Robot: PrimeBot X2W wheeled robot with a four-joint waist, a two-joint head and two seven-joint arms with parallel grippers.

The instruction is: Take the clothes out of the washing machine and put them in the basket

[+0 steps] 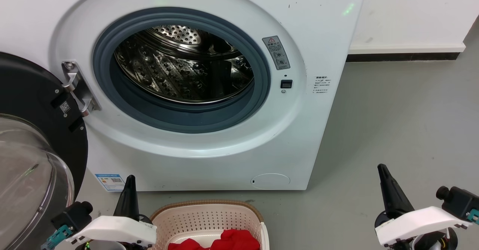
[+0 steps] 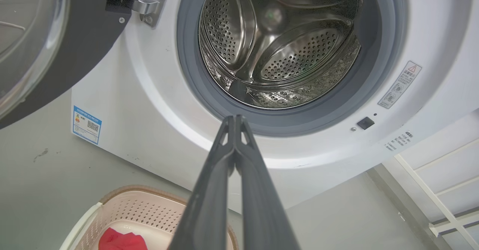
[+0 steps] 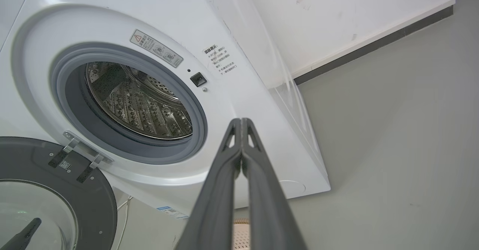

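The white washing machine [image 1: 209,156] fills the upper left, its black-rimmed glass door [image 1: 33,160] swung open to the left. Its steel drum [image 1: 183,66] shows bare metal, with no fabric visible inside [image 2: 277,44]. Below it stands the cream basket [image 1: 209,216] with red clothes [image 1: 224,240] lying in its bottom [image 2: 121,239]. My left gripper [image 1: 130,180] is shut beside the basket's left rim, holding nothing [image 2: 235,119]. My right gripper [image 1: 382,168] is shut and empty over the floor at the lower right [image 3: 241,122].
Grey floor [image 1: 404,122] stretches right of the machine up to a white wall with a dark skirting strip [image 1: 404,56]. The open door juts out on the left, near my left arm.
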